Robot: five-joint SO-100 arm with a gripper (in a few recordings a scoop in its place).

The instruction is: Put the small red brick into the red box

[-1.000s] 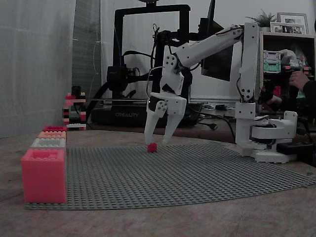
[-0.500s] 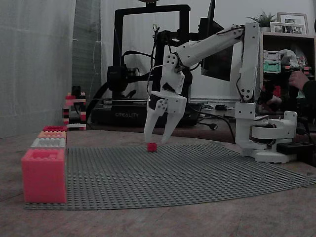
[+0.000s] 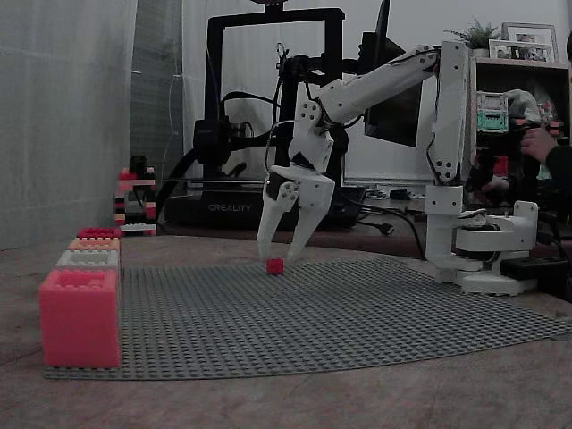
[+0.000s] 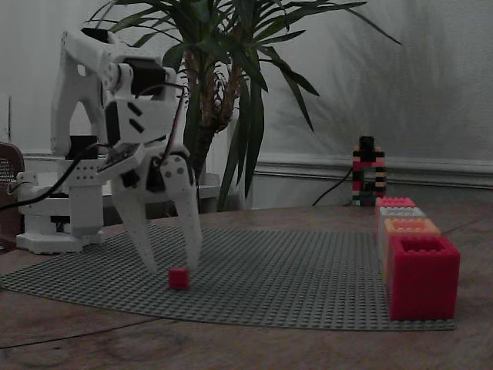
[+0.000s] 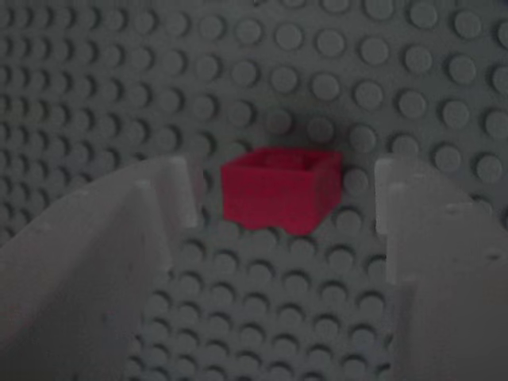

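Gripper (image 3: pixel 277 252) (image 4: pixel 171 264) (image 5: pixel 282 202): the 2 fingers are being held spread wide, pointing down; nothing is being gripped, and no contact with the brick is being shown.
Small red brick (image 3: pixel 275 265) (image 4: pixel 179 278) (image 5: pixel 279 190): it is being seen resting on the grey studded baseplate (image 3: pixel 357 313) (image 4: pixel 308 270) (image 5: pixel 317 71), between and just below the fingertips; in the wrist view it is lying in the gap, clear of both fingers.
Red box (image 3: pixel 79 318) (image 4: pixel 424 277): it is being seen standing at the baseplate's corner, well apart from the brick.
Change since 0.5 s ago: the gripper is being shifted slightly leftward in a fixed view, while the brick is being left in place.
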